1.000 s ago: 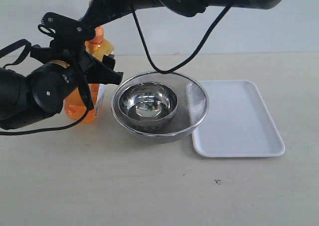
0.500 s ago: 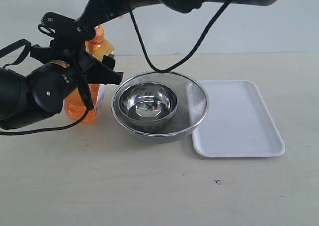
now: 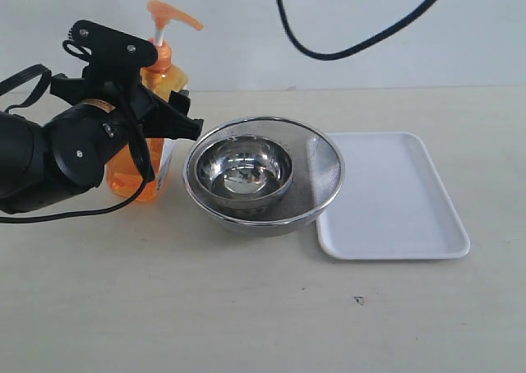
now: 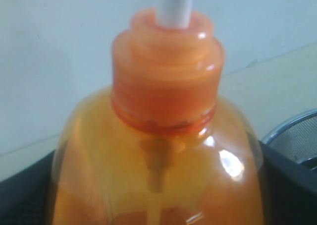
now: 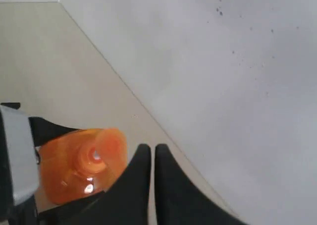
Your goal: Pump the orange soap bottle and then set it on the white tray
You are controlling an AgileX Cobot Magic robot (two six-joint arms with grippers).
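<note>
Orange and freshly uncovered, the pump head (image 3: 170, 15) of the tall translucent orange soap bottle (image 3: 162, 77) stands raised on its white stem (image 3: 156, 36). Half a second ago the right arm lay across it, and that arm has since risen almost out of the exterior view, with only a black cable (image 3: 353, 46) looping at 12 o'clock. Nothing else has shifted. The bottle stands upright on the pale table (image 3: 246, 307), its long axis vertical and its spout pointing toward 3 o'clock. It is at 9 o'clock of the round steel mesh bowl (image 3: 327, 172), which holds a smaller polished steel bowl (image 3: 246, 168). The flat rectangular white tray (image 3: 394, 196) with its low rim lies at 3 o'clock of those bowls, well apart from the bottle. The left gripper (image 3: 168, 117) clasps the bottle's body, black fingers (image 4: 290, 185) pressed on either side. The right gripper (image 5: 148, 153) hangs above the pump head, its two black fingers drawn together on nothing.
</note>
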